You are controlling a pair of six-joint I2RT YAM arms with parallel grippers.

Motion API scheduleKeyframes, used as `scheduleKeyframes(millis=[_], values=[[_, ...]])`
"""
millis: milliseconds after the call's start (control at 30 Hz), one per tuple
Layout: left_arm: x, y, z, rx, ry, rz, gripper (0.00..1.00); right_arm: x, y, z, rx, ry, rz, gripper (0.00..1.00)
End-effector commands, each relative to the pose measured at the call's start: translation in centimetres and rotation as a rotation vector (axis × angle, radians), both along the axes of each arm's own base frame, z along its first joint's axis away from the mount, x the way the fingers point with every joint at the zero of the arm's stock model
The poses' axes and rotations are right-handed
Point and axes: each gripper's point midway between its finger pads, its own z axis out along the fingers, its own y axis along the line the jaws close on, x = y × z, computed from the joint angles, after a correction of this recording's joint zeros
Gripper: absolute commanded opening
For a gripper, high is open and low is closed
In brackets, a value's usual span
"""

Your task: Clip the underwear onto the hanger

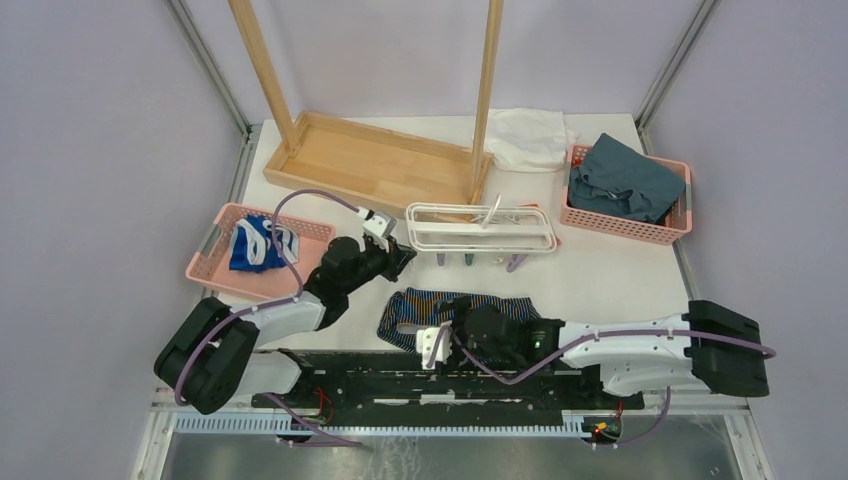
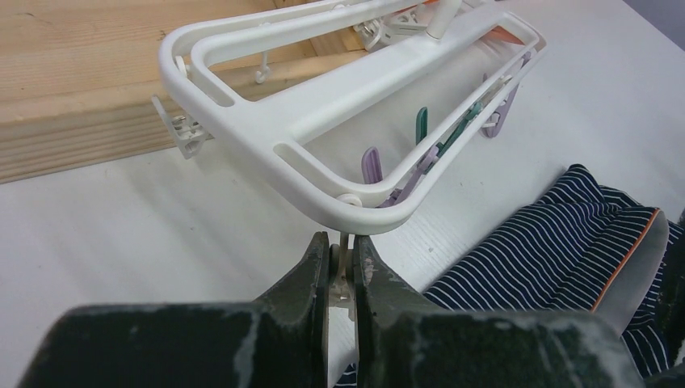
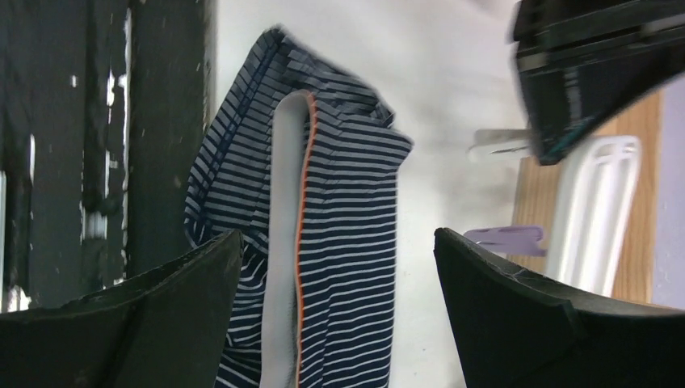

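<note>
Underwear, navy pinstriped boxer shorts [image 1: 440,308], lies unclipped on the worktop [image 1: 610,280] near the white plastic rectangular hanger [image 1: 480,228]. My left end effector [image 2: 343,252] pinches a pale hanger clip [image 2: 342,279]; my right end effector [image 3: 338,242] gapes empty over the shorts. Grasping and clipping remain.

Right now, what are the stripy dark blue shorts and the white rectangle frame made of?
The navy pinstriped shorts look like soft cloth, probably cotton: they fold and wrinkle. The white rectangular hanger frame looks like smooth, glossy moulded plastic: light shines off it.
</note>
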Motion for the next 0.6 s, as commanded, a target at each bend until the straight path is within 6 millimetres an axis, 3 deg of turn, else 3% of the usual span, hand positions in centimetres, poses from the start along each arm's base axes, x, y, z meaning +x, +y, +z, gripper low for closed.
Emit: scheduleKeyframes(millis=[0, 133, 433, 567], values=[[0.9, 0.3, 2.9, -0.055, -0.105, 0.037, 0.03, 0.4, 0.8, -1.0, -0.044, -0.115, 0.025, 0.95], [0.8, -0.1, 2.8, -0.058, -0.098, 0.016, 0.03, 0.3, 0.7, -2.8, -0.121, -0.141, 0.052, 0.94], [0.7, -0.8, 2.5, -0.049, -0.078, -0.017, 0.03, 0.6, 2.6, -3.4, -0.129, -0.144, 0.065, 0.86], [0.8, -0.7, 2.4, -0.045, -0.075, -0.017, 0.03, 0.6, 3.6, -2.9, -0.095, -0.127, 0.061, 0.72]])
